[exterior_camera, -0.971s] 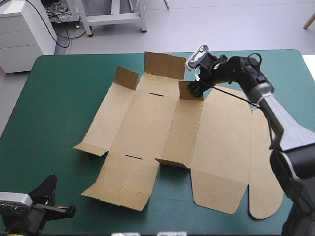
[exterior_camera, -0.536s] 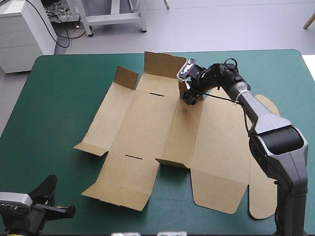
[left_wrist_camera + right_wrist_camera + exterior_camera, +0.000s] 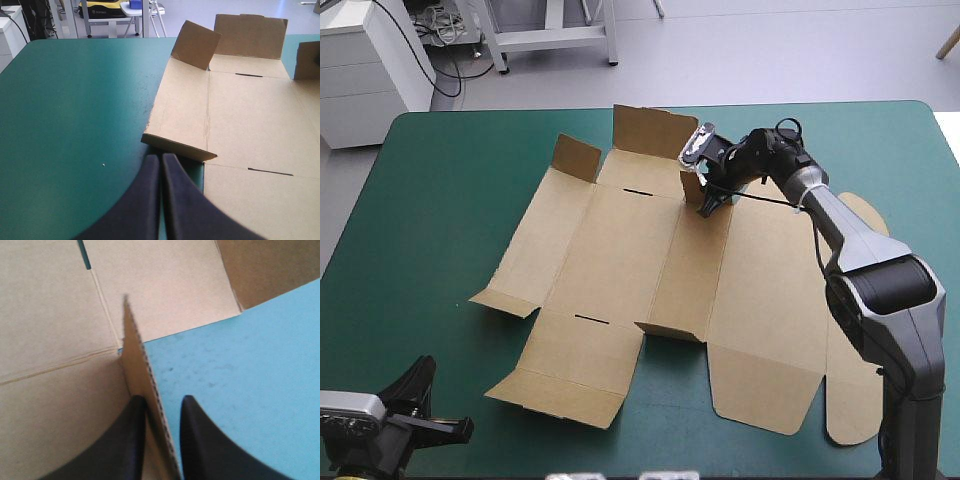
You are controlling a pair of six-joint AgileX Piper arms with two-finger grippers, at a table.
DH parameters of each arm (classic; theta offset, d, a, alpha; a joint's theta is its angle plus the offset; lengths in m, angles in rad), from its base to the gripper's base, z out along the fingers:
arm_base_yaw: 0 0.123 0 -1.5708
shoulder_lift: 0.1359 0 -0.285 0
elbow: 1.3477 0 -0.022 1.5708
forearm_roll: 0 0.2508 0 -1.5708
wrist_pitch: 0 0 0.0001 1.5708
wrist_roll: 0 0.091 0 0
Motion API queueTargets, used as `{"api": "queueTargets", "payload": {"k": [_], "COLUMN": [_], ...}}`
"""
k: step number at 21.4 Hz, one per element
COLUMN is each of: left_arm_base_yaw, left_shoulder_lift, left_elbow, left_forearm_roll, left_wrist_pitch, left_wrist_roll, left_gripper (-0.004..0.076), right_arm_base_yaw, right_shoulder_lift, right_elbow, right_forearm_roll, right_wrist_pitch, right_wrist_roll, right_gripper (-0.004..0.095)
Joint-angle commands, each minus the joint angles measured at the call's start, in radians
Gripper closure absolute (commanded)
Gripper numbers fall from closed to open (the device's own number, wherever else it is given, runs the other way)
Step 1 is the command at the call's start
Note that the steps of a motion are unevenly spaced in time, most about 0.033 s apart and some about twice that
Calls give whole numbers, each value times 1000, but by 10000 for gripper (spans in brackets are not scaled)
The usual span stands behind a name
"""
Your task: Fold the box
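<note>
The brown box [image 3: 620,250] lies spread out in the middle of the teal-green cover, with its far flaps standing up. My right gripper [image 3: 708,203] is at a small raised flap [image 3: 692,187] on the box's far edge. In the right wrist view its black fingers [image 3: 135,440] are nearly together, one on each side of that flap [image 3: 142,365]. My left gripper [image 3: 442,426] hovers above the table's near left corner. In the left wrist view the left gripper [image 3: 161,158] is shut and empty, pointing at a low folded flap [image 3: 175,145] of the box [image 3: 250,115].
The tall far wall [image 3: 655,130] and a small corner flap [image 3: 577,157] stand upright. The wide lid panel with rounded tabs [image 3: 770,300] lies flat at the right. Bare teal-green cover [image 3: 430,220] stretches left of the box.
My right gripper shifted a little left along the box's far edge and its fingers came together around the small raised flap. The left arm has not moved.
</note>
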Motion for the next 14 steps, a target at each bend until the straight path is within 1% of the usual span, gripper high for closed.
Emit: {"api": "queueTargets", "payload": {"k": [1,3,6,7,10,14], "left_arm_base_yaw": [-6,-6,-6,-6,-6,-6], "left_shoulder_lift": [-11,-11,-11,-11,-11,-11], "left_elbow": [-22,-22,-22,-22,-22,-22], "left_forearm_roll": [-9,-9,-9,-9,-9,-9], "left_wrist_pitch": [-75,-75,-75,-75,-75,-75], "left_wrist_roll": [-3,-3,-3,-3,-3,-3], "left_gripper": [731,731,731,731,731,731], "right_arm_base_yaw": [4,4,4,4,10,60], "right_shoulder_lift": [-68,-69,-69,-69,-70,-72], "right_elbow": [-38,-52,-74,-80,-105,-123], "right_forearm_roll": [13,11,11,21,104,108], "right_wrist_pitch": [-5,49,76,101,195,345], "right_wrist_roll": [-24,-56,-61,-76,-167,-241], "right_gripper": [929,929,929,930,929,929]}}
